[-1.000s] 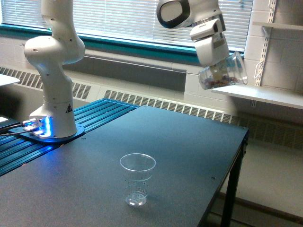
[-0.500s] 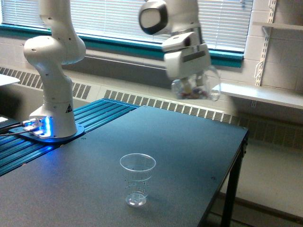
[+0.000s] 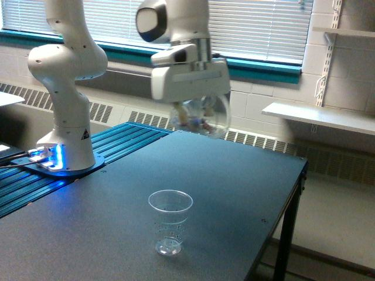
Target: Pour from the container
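The container point(image 3: 202, 117), tilted with small dark bits inside, hangs clamped in the gripper point(image 3: 198, 111) above the table's point(image 3: 246, 193) far edge (at twelve o'clock from the second cup point(image 3: 170, 222), well apart).

Single raised view across table point(image 3: 246, 193)

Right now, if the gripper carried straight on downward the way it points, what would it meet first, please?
Probably the dark table, behind the empty cup. The gripper, holding the container, seems set farther back, though depth is uncertain.
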{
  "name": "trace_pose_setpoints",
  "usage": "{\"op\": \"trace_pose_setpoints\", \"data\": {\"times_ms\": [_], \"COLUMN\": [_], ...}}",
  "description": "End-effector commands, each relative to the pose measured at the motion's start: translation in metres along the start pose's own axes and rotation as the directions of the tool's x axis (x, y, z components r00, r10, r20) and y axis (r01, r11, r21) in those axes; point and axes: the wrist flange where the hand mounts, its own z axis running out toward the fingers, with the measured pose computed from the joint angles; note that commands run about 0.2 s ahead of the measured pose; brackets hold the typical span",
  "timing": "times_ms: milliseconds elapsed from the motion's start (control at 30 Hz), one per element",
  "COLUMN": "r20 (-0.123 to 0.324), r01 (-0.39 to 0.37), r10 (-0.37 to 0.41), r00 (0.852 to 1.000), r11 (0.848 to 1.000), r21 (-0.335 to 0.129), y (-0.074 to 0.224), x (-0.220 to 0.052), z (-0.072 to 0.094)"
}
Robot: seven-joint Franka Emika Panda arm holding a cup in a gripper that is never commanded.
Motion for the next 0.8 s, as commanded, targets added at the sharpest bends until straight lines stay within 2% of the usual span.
{"op": "trace_pose_setpoints", "data": {"times_ms": [33,133,300,533,800], "r20": [0.013,0.031,0.063,0.117,0.179], "r01": [-0.125,-0.157,-0.193,-0.264,-0.302], "r10": [0.126,0.158,0.199,0.275,0.319], "r00": [0.992,0.987,0.978,0.954,0.931], "r11": [0.991,0.986,0.978,0.96,0.946], "r21": [-0.043,-0.048,-0.085,-0.095,-0.116], "y": [0.023,0.032,0.048,0.062,0.071], "x": [0.001,0.0,-0.003,-0.002,-0.001], "z": [0.006,0.01,0.02,0.031,0.044]}}
